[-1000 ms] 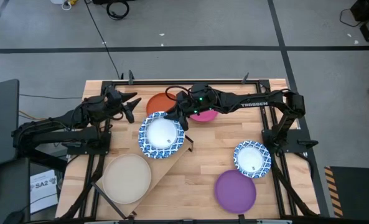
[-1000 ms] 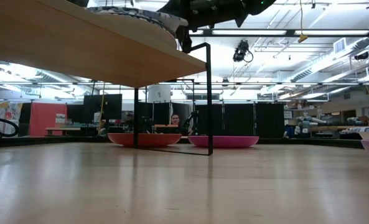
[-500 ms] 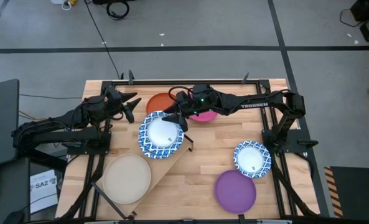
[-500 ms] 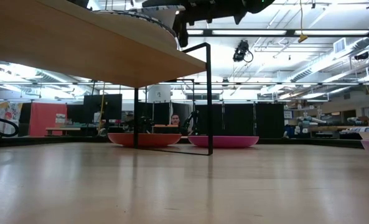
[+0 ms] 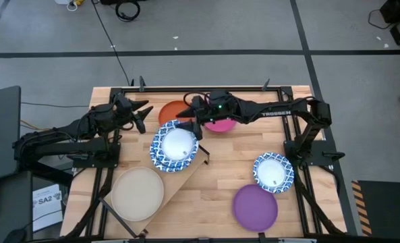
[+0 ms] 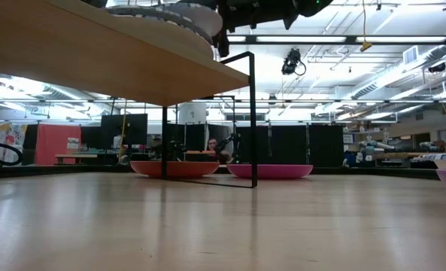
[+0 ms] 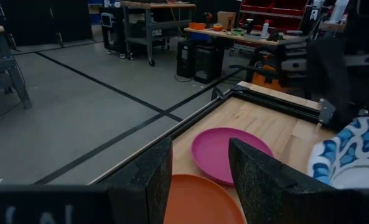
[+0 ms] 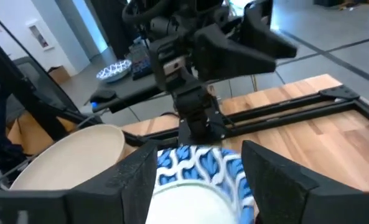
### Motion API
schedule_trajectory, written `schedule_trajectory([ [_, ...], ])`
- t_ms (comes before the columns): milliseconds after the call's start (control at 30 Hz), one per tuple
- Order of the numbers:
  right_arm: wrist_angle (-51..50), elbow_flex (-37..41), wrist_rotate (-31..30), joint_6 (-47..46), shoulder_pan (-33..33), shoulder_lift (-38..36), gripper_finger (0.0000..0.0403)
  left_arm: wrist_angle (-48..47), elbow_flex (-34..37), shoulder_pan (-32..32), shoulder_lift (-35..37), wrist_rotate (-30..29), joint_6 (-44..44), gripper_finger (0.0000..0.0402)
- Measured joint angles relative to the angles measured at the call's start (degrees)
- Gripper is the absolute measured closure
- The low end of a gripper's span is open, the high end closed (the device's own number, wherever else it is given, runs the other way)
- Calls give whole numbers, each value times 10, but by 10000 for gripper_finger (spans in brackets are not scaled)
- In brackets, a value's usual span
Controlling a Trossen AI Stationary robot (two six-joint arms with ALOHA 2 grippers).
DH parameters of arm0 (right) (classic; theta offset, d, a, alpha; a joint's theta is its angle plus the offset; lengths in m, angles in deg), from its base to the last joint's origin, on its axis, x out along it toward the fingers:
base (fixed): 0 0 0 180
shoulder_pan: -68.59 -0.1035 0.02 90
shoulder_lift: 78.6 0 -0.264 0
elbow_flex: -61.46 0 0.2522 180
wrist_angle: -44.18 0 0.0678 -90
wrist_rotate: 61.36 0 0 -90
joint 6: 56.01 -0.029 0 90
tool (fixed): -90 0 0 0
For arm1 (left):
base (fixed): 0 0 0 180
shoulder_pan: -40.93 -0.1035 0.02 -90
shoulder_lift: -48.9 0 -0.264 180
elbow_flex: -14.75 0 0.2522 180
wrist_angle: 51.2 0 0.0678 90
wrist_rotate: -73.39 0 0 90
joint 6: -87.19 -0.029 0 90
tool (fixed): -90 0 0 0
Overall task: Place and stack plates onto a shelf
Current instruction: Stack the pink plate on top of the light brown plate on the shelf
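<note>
On your surface (image 5: 220, 189), nearest you at 5 o'clock, the purple plate (image 5: 255, 207) lies flat, with a blue-and-white plate (image 5: 273, 171) just beyond it toward 4 o'clock. At 8 o'clock the beige plate (image 5: 137, 193) sits on the near end of the shelf (image 5: 186, 177), which runs slantwise up toward the centre. At the shelf's far end, near the centre, are two more blue-and-white plates, the upper one tilted on the lower. Your right hand (image 5: 193, 121) hovers at the upper plate's far rim at 12 o'clock, its fingers spread wide to either side of the rim and holding nothing. Your left hand (image 5: 140, 112) waits at 10 o'clock, fingers apart and empty. Farthest out, at 12 o'clock, the orange plate (image 5: 173, 111) and the magenta plate (image 7: 231, 152) lie side by side on the surface.
</note>
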Motion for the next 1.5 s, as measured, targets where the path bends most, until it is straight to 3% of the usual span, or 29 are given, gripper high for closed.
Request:
schedule_trajectory([
  [300, -6, 0, 5, 42, 35, -29, 153, 0, 0, 0, 0, 0, 0, 237],
  [667, -159, 0, 6, 103, 34, -31, 156, 0, 0, 0, 0, 9, 0, 237],
  [1200, -151, 0, -4, 153, 1, -10, 158, 0, 0, 0, 0, 28, 0, 237],
  [1500, -147, 0, -15, 159, 21, -33, 163, 0, 0, 0, 0, 28, 0, 237],
])
